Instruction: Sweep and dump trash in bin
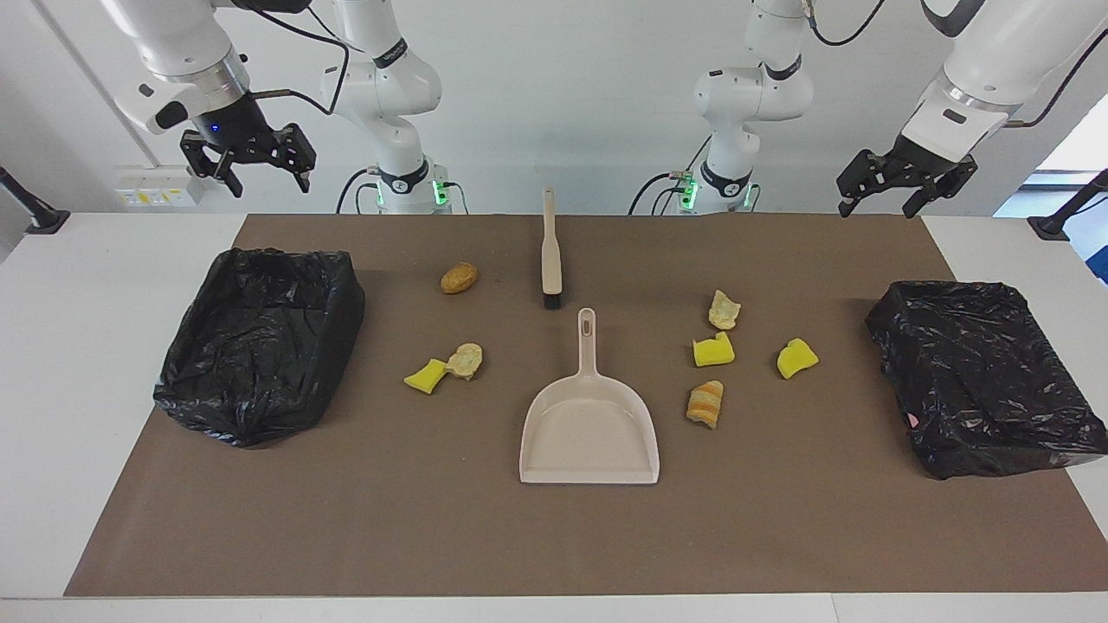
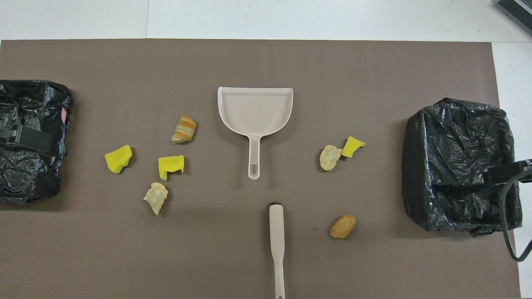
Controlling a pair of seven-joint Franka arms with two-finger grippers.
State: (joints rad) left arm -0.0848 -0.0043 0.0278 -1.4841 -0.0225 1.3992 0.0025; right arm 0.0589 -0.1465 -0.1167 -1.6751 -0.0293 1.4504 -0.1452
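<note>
Seven scraps (image 1: 717, 350): loose around dustpan (image 1: 589, 433)
Left gripper (image 1: 905, 192): raised, open, empty
Right gripper (image 1: 251, 166): raised, open, empty

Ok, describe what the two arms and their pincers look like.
Both arms are glossy white with rounded joints and black bands; a silver ring sits above the right pincer. Black cables loop along them, and green lights glow at the bases. Each ends in a black two-finger pincer with angular links, the left pincer on a white wrist; the right one's mount shows a small blue light.

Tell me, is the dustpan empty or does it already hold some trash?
Empty. The dustpan shows only its bare beige floor, and all seven scraps lie on the brown mat around it.
</note>
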